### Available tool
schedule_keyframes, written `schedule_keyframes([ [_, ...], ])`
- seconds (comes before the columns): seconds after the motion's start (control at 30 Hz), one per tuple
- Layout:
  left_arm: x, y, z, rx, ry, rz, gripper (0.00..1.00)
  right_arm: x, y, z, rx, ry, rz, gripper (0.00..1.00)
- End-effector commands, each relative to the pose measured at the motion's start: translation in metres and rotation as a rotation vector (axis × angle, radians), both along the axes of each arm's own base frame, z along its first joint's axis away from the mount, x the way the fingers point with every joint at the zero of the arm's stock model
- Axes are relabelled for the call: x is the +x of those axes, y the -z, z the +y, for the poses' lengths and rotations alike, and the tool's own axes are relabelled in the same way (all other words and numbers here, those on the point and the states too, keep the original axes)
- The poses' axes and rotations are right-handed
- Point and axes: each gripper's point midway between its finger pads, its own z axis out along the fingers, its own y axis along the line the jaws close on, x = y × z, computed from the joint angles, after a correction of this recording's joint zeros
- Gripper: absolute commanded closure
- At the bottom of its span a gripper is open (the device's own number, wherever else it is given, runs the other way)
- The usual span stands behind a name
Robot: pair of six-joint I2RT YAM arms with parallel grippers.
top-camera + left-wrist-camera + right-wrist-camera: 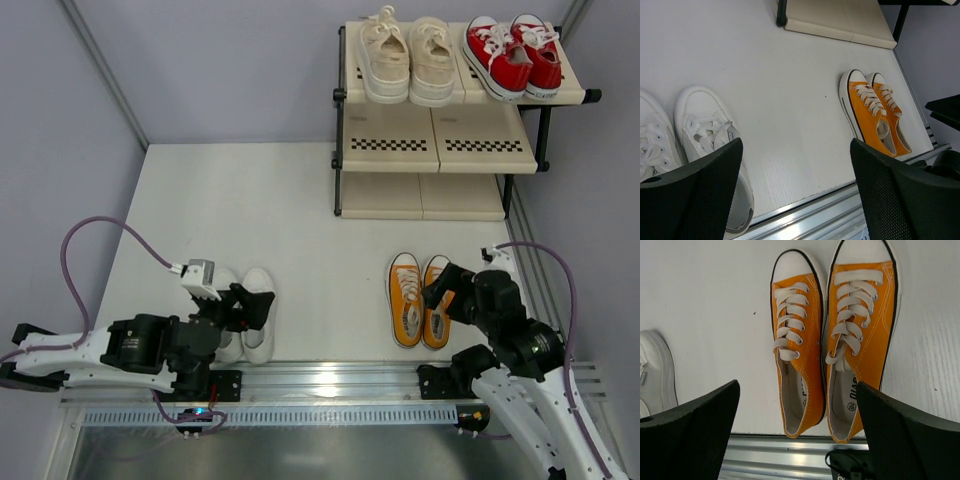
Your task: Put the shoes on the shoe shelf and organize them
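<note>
The left gripper (796, 150) is spread wide with nothing between its 2 black fingers (710, 185). It hangs high over the heel end of the white pair (260, 335), which stands on the table (300, 215) at near left, toes pointing far. In the left wrist view the right shoe of that pair lies partly under the left finger.

The right gripper (797, 387) is also wide open and holds nothing. It is poised above the heels of the orange pair (407, 300) at near right. These 2 shoes stand side by side and touching, white toe caps pointing far toward the shoe shelf (440, 145).

The shelf stands at far right, with 3 tiers stepped toward the near side and checkered strips on the middle tier's front. On its top tier the cream pair (408, 60) sits on the left and the red pair (515, 55) on the right, the left red shoe slightly angled.

A purple cable (90, 235) loops up from the left arm, and a metal rail (330, 385) runs along the near edge.
</note>
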Motion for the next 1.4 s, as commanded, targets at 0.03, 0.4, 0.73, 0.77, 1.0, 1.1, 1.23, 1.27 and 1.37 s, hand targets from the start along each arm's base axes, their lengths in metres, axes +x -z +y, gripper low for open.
schedule_keyframes([
  [0.03, 0.001, -0.003, -0.004, -0.049, -0.004, -0.013, 0.13, -0.009, 0.029, 0.021, 0.137, -0.002, 0.074, 0.02],
  [0.4, -0.002, 0.008, -0.010, -0.030, 0.020, -0.004, 0.11, 0.009, -0.018, 0.084, 0.256, -0.313, -0.088, 0.02],
  [0.73, -0.001, 0.000, -0.001, -0.046, 0.012, 0.003, 0.11, -0.048, -0.156, 0.182, 0.710, -0.924, -0.429, 0.02],
  [0.77, -0.001, -0.002, -0.001, -0.050, 0.011, 0.002, 0.11, -0.055, -0.179, 0.183, 0.763, -0.973, -0.517, 0.02],
  [1.0, 0.002, -0.007, -0.003, -0.035, -0.010, -0.011, 0.11, -0.050, -0.177, 0.199, 0.944, -0.982, -0.444, 0.02],
  [1.1, 0.001, -0.003, -0.003, -0.027, -0.012, 0.002, 0.11, -0.030, -0.145, 0.198, 0.902, -0.842, -0.352, 0.02],
  [1.23, -0.001, 0.003, -0.004, -0.010, -0.006, 0.019, 0.12, -0.015, -0.127, 0.176, 0.879, -0.633, -0.355, 0.02],
  [1.27, -0.001, 0.004, -0.004, -0.013, -0.004, 0.021, 0.12, -0.014, -0.124, 0.170, 0.885, -0.596, -0.358, 0.02],
  [1.37, -0.002, 0.008, -0.005, -0.010, -0.001, 0.022, 0.12, -0.020, -0.118, 0.159, 0.876, -0.570, -0.379, 0.02],
])
